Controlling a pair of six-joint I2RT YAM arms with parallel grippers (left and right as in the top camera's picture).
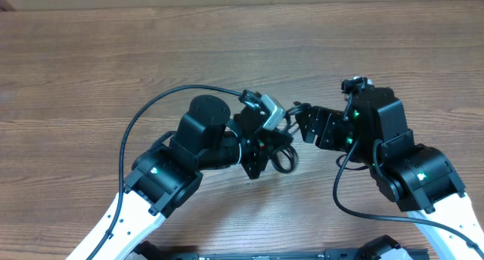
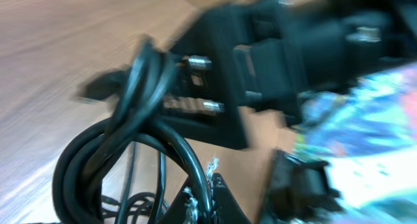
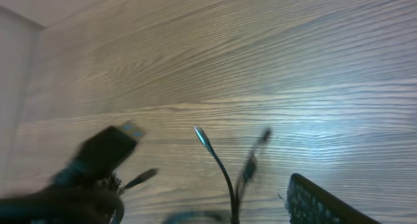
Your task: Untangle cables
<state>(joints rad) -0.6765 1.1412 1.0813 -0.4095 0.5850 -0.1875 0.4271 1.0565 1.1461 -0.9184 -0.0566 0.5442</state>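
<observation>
Mostly the cables point(image 1: 285, 160) are hidden: only a small bunch of black loops shows between the left gripper point(image 1: 271, 144) and the right gripper point(image 1: 302, 124), mid-worktop point(image 1: 113, 48). Both wrist views are blurred, but the left gripper is shut and the right one is open.

Overhead looks straight down at the table point(image 1: 113, 48); blurred wrist views sit close, seemingly sharing cables point(image 2: 130, 94).

You had a wood-grain table point(image 1: 91, 48), smooth with a low sheen | your cables point(image 2: 85, 159) looked glossy black, plastic-sheathed | one plug tip point(image 3: 201, 136) read as bright metal | arm shells point(image 1: 454, 230) were smooth plastic, mostly black with some white
</observation>
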